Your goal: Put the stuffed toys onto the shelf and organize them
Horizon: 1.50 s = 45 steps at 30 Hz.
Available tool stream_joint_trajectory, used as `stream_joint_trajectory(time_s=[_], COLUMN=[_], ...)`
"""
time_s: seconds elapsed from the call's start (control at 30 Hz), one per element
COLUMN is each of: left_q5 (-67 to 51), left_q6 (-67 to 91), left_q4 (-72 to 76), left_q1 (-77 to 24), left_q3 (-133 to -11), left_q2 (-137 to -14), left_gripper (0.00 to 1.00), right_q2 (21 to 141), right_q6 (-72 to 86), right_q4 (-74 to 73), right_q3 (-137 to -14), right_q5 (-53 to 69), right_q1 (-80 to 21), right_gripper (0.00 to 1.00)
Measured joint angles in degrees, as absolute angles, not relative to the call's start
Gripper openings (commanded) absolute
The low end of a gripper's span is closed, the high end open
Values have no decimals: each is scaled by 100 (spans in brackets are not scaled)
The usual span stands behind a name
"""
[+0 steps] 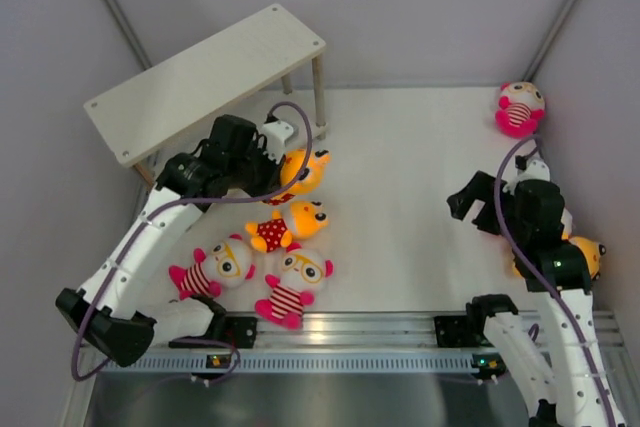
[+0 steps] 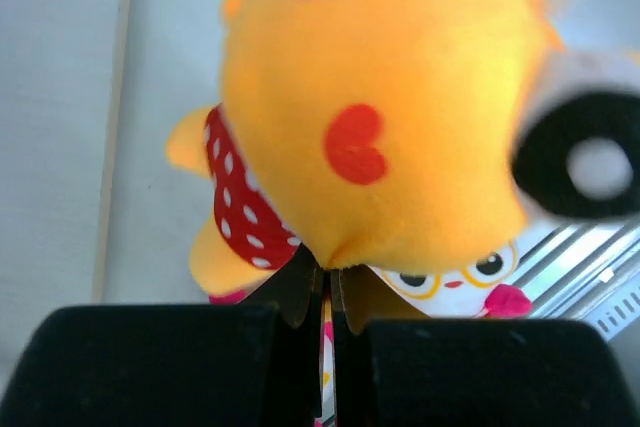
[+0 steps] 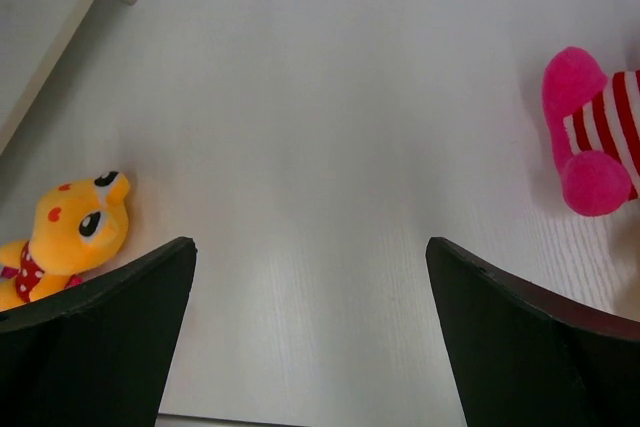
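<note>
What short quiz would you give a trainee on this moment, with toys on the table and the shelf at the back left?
1. True or false: a stuffed toy already sits on the top board of the shelf.
2. The left gripper has its jaws shut on:
A. a striped-shirt doll with glasses
B. the orange plush doll in a red white-dotted shirt
C. nothing
3. In one word, how do the jaws of the right gripper stand?

Key: 1 false; 2 B; 3 open, with only bare table between them.
</note>
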<state>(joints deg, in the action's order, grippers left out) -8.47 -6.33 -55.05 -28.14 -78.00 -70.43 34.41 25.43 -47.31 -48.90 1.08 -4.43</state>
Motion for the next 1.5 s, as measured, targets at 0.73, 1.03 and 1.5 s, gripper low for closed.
stream_joint_trajectory(time_s=[0.73,1.03,1.5], left_q5=[-2244,-2617,-2797], left_q6=[329,484,-239], left_q4=[-5485,-5485,-5474], left_q1=[-2139,-2067,-2043], left_q3=[-9625,-9760,-9688], left_q2=[-6888,-6884,-6766], left_gripper=[0,0,85], right_q2=[7306,8434,8615], right_q6=[1096,1339,3205], right_q4=[-165,937,1337], right_q3=[-6860,-7306,-7188], right_q5=[255,-143,1046], right_q1=[-5839,-5826,-4665], right_gripper=[99,99,0])
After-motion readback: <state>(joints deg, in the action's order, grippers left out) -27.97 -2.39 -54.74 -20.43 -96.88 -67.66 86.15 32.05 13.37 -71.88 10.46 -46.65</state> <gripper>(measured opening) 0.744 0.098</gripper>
